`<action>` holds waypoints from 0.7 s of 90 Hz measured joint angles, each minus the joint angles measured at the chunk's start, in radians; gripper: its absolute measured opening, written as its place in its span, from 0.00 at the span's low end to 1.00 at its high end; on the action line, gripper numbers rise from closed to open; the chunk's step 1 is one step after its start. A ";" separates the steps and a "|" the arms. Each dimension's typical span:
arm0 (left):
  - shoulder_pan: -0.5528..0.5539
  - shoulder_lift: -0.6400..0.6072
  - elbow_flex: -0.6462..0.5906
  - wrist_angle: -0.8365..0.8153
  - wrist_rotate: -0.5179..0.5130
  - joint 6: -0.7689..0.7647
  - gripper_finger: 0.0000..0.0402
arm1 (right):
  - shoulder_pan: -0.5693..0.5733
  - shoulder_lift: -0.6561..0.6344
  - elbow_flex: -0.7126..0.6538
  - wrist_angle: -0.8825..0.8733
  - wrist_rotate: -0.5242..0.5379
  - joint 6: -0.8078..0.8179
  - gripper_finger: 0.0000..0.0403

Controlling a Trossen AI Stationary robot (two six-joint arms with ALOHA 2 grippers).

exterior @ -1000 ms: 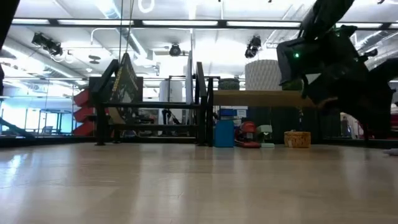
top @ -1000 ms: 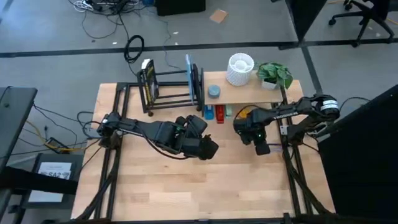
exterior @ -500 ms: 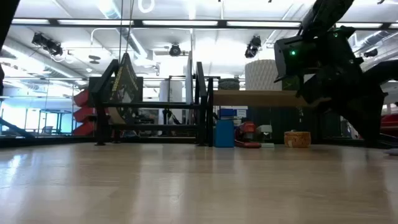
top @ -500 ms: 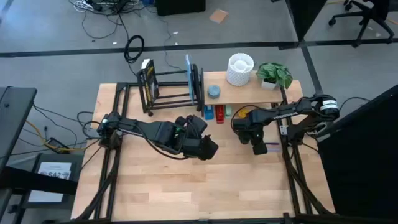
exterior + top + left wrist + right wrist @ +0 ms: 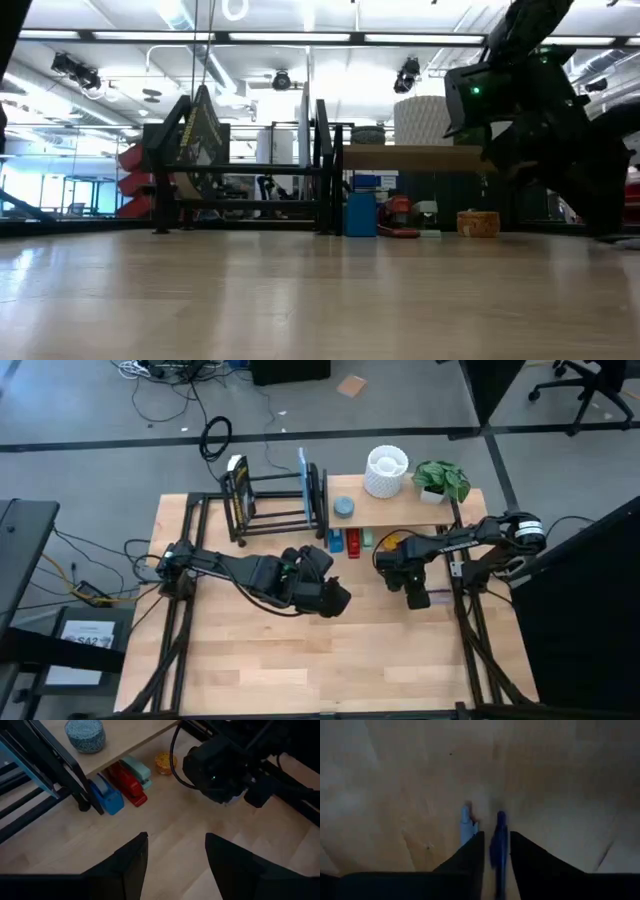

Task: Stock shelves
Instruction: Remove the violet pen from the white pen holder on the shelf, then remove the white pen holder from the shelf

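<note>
Two thin pens sit at our right gripper: its fingers stand either side of a dark blue pen, a pale one just beside; it may snag. Left gripper waits, fingers apart. Beyond stand the light wooden board shelf and black metal-bar rack.

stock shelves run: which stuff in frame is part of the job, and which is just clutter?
Job:
- black metal-bar rack
- light wooden board on black legs
- blue pen between the right tool's open fingers
- pale pen on the tabletop beside it
- left tool, open, waiting mid-table

Lying about:
- black coiled cable on the floor
- brown cardboard scrap on the floor
</note>
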 joint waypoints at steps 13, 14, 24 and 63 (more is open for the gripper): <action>0.000 0.000 0.000 0.000 0.000 0.000 0.44 | -0.006 0.000 0.039 -0.056 0.034 0.034 0.37; 0.000 0.000 0.000 0.000 0.000 0.000 0.44 | -0.008 0.000 0.044 -0.065 0.033 0.035 0.38; 0.000 0.000 0.000 0.000 0.000 0.000 0.44 | -0.026 -0.035 0.112 -0.116 -0.003 0.042 0.44; 0.000 0.000 0.000 0.000 -0.001 0.001 0.44 | -0.181 -0.396 0.542 -0.037 0.171 0.093 0.42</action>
